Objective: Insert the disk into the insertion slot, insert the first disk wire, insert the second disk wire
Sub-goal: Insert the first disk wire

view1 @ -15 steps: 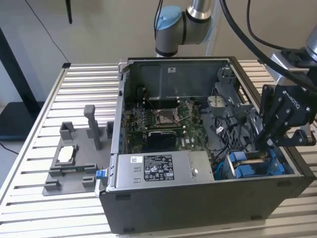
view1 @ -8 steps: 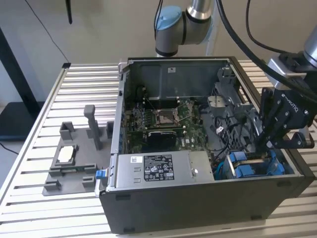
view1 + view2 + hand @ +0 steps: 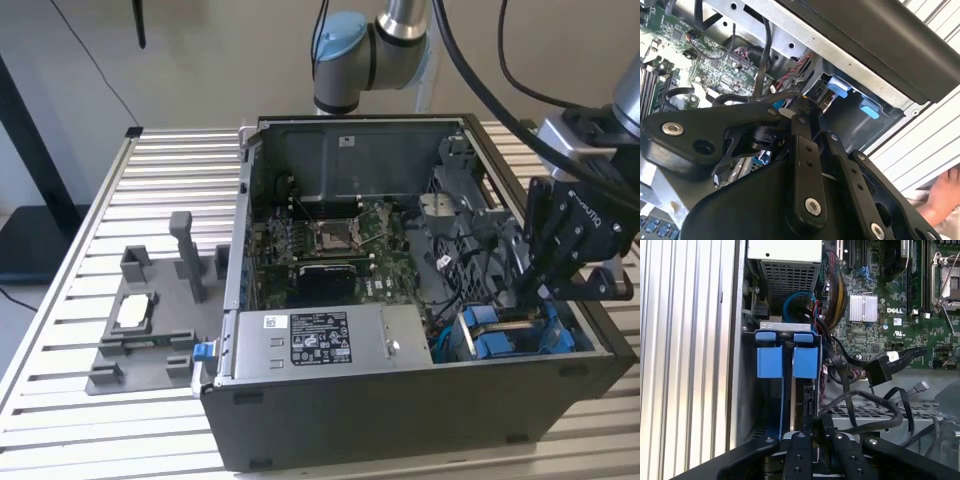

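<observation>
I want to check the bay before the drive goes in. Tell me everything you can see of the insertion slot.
The insertion slot is a grey metal bay in the computer case's near corner, at the exterior view's right, beside the silver power-supply box. Two bright blue plastic tabs stand side by side in it. Black cables lie alongside. The hand hangs close over it.

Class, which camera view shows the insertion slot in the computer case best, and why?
The first wrist view: it looks straight into the insertion slot, with both blue tabs clear. The exterior view shows the tabs in a corner of the case; the second wrist view shows the two tabs small and off to one side.
</observation>
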You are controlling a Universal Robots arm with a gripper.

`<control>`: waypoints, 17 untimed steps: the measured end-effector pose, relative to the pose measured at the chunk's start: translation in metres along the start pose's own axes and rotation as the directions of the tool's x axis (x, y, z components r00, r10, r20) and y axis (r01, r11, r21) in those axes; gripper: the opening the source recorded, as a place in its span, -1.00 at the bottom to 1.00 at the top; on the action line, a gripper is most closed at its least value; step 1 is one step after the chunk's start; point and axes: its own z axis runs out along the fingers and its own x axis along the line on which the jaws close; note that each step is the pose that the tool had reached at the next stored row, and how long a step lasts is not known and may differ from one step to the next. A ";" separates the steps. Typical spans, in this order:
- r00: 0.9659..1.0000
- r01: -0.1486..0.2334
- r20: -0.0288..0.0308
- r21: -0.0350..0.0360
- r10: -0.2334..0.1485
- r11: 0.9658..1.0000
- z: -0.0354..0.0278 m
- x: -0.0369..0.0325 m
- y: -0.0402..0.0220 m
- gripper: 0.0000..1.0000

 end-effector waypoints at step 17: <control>1.000 -0.014 0.002 0.016 0.014 1.000 0.0018 0.0025 0.0000 -0.62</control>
